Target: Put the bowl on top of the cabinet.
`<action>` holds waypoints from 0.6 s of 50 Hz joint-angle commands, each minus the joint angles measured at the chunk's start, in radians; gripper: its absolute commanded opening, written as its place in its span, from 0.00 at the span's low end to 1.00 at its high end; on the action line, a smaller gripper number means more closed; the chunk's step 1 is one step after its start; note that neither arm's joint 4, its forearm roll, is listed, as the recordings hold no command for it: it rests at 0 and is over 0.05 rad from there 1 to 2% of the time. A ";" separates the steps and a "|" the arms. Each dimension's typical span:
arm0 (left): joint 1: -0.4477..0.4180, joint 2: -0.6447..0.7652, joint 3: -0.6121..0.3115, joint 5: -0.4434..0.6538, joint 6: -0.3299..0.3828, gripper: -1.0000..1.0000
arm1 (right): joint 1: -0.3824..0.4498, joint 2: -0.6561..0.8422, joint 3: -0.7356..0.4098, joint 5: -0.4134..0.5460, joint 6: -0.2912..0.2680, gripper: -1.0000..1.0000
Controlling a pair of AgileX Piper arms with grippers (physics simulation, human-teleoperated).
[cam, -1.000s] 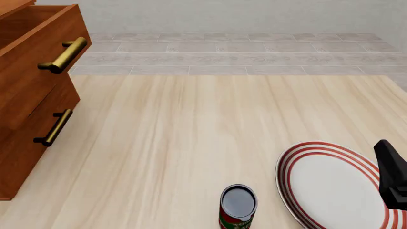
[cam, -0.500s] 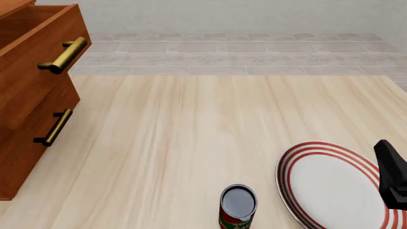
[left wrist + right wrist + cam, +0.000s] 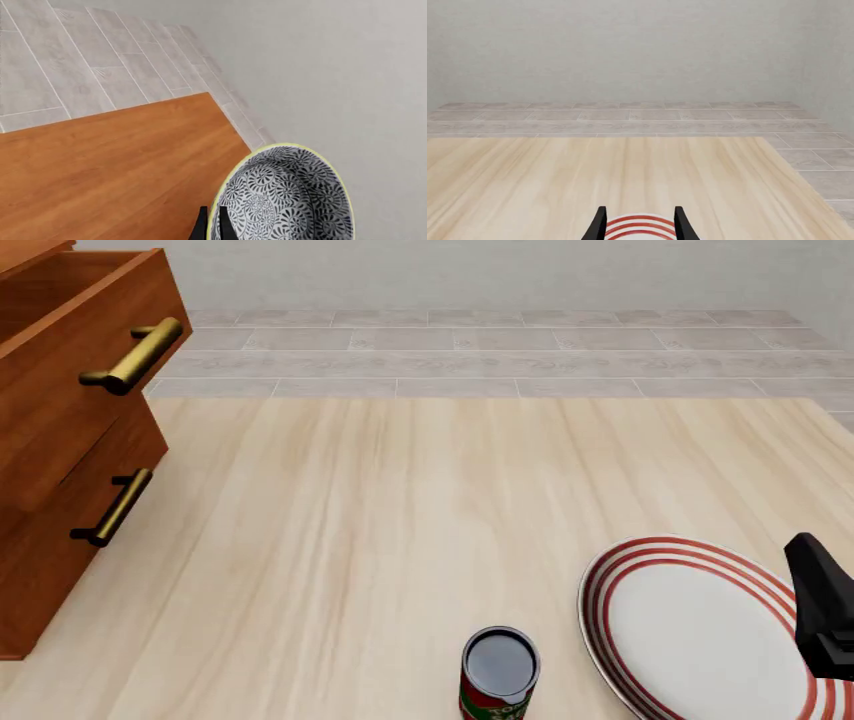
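Note:
In the left wrist view the bowl (image 3: 287,200), grey-blue floral with a pale rim, is gripped at its rim by my left gripper (image 3: 211,226), one dark finger inside and one outside. It hangs by the far corner of the cabinet's reddish-brown top (image 3: 113,165); whether it touches the wood I cannot tell. The front view shows only the cabinet's drawer fronts (image 3: 67,440) with brass handles at the left, not the bowl or the left gripper. My right gripper (image 3: 640,225) stands open low over the plate, and shows at the front view's right edge (image 3: 821,605).
A flat white red-ringed plate (image 3: 694,630) lies at the front right of the pale wooden table. A small can (image 3: 501,670) stands just left of it. The cabinet's upper drawer (image 3: 94,330) juts out. Tiled floor and a grey wall lie beyond.

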 commanded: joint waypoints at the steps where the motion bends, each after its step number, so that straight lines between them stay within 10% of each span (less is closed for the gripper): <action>1: 0.000 0.005 0.008 -0.017 0.008 0.00 | 0.000 0.000 0.000 0.000 0.000 1.00; 30: 0.000 0.032 0.027 -0.046 0.018 0.00 | 0.000 0.000 0.000 0.000 0.000 1.00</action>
